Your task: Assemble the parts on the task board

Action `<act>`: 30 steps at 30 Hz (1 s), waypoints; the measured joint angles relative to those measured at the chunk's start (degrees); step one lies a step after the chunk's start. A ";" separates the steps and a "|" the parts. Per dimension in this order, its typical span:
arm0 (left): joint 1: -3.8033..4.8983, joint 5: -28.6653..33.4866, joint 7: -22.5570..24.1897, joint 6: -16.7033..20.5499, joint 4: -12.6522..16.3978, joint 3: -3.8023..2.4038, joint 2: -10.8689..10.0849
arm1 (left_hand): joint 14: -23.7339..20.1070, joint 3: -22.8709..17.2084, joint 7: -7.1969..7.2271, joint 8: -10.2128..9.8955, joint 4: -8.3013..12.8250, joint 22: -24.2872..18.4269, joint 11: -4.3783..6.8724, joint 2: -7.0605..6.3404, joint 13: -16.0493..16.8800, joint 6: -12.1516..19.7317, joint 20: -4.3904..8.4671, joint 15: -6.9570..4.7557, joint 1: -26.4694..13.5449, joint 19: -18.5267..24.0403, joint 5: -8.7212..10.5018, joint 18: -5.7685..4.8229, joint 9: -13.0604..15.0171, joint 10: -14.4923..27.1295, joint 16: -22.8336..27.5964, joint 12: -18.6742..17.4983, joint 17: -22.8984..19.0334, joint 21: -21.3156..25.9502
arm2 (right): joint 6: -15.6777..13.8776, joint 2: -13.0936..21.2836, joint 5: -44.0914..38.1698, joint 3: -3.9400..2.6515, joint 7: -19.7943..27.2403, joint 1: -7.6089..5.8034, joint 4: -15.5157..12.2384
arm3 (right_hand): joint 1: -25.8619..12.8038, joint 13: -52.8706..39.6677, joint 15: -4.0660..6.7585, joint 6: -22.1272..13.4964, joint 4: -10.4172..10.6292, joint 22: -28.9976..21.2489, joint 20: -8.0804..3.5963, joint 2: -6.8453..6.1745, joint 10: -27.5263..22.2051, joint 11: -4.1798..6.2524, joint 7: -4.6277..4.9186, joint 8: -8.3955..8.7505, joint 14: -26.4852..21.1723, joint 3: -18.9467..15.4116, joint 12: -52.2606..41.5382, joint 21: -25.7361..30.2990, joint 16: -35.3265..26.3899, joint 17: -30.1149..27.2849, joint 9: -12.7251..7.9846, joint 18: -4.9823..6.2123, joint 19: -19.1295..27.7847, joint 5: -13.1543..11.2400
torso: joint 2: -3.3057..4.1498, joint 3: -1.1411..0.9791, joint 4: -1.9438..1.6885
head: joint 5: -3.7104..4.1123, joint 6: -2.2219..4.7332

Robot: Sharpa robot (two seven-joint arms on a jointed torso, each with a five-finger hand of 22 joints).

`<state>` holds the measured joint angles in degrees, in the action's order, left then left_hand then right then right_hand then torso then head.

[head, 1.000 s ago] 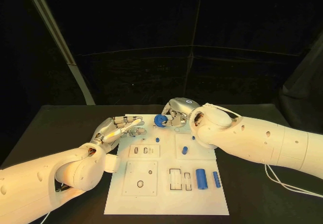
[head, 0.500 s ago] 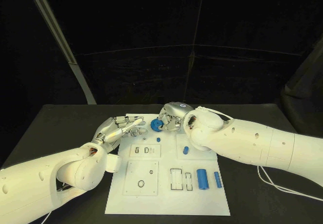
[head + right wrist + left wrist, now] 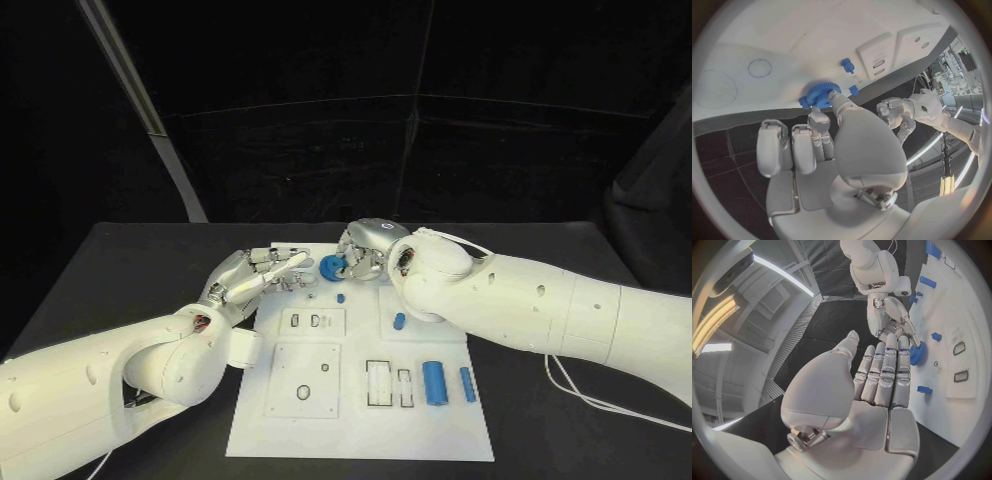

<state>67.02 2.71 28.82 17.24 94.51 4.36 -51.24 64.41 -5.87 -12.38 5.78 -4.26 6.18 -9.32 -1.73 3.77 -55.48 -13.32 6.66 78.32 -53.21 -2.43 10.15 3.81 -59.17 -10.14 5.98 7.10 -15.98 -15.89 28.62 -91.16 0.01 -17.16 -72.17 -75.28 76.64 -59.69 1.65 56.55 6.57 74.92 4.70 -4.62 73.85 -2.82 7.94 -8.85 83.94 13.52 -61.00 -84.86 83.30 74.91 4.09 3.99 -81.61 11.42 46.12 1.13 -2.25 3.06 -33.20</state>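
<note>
The right arm is extended across the right side of the white board [image 3: 361,420], and the right hand [image 3: 369,246] is positioned over the board's far edge. A blue gear [image 3: 333,266] is gripped between the thumb and fingers of this hand; in the right wrist view the gear [image 3: 820,94] is seen at the fingertips, close above the board surface [image 3: 767,40], though contact with the board cannot be determined.

The left arm is brought in from the near left, and the left hand [image 3: 255,274] is held at the far left corner of the board. Its fingers [image 3: 886,370] are stretched out straight and side by side, pointing toward the gear [image 3: 917,353], with nothing grasped.

A small blue peg [image 3: 339,298] is located just near of the gear. A blue pin [image 3: 398,321] lies further toward the near side. Two blue cylinders [image 3: 434,382] are laid at the near right of the board.
</note>
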 measured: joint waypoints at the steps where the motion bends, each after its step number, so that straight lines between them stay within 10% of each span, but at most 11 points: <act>1: 0.00 0.00 0.00 0.00 0.00 0.00 -0.01 | 0.00 0.00 0.00 0.00 0.00 0.00 0.00 0.00 0.00 0.00 0.00 0.00 0.00 0.00 0.00 0.00 0.00 0.00 0.00 0.00 0.00 0.00 | 0.05 -0.05 -0.02 0.00 -0.04 0.00 0.06 | -0.36 0.24 0.00 -0.24 0.12 0.00 0.00 -0.35 -0.20 -0.20 0.16 0.21 0.00 0.04 0.30 0.00 0.00 0.00 0.03 0.00 0.00 -0.60 | 0.00 0.00 0.03 | 0.00 0.00; 15: 0.00 0.00 -0.02 0.00 0.02 0.00 -0.05 | 0.00 0.00 0.00 0.00 0.00 0.01 0.00 0.00 0.00 0.00 0.00 0.00 0.00 0.00 0.00 0.00 0.01 0.00 0.00 0.00 0.00 0.00 | 0.69 -0.16 -0.15 0.02 -0.64 0.00 0.22 | -5.74 2.82 -0.83 -4.50 3.58 0.00 0.84 -2.06 -2.49 -1.03 1.22 2.43 0.00 -4.49 3.11 0.00 -0.25 -0.01 -0.25 0.00 0.00 -3.29 | -0.05 -0.01 0.05 | 0.05 -0.07; 30: 0.01 0.00 -0.04 0.00 0.12 0.00 -0.41 | 0.00 0.01 0.00 0.00 0.31 -0.05 0.00 0.00 0.00 0.00 0.00 0.00 0.00 0.00 0.00 0.00 0.02 0.00 0.00 0.00 0.00 0.00 | -2.33 4.98 1.62 0.06 0.87 0.05 -3.79 | -5.71 -1.34 -1.03 -4.18 5.58 -0.01 1.04 0.63 -0.65 -0.86 0.90 2.05 0.20 -9.64 -0.97 0.00 -0.25 -0.01 -0.06 0.00 -0.21 5.62 | -0.14 -0.03 0.16 | 0.09 0.00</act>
<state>67.02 2.71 28.78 17.24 94.62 4.36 -51.65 64.41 -5.87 -12.38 5.78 -3.94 6.13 -9.32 -1.74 3.77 -55.48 -13.32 6.65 78.32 -53.21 -2.43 10.15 3.83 -59.17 -10.14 5.98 7.10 -15.98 -18.23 33.60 -89.54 0.07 -16.29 -72.12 -79.06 70.93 -61.03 0.61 52.37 12.15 74.91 5.74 -3.99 73.20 -3.68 8.84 -6.81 84.15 3.88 -61.97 -84.86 83.05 74.90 4.03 4.00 -81.82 17.05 45.98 1.10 -2.09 3.15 -33.20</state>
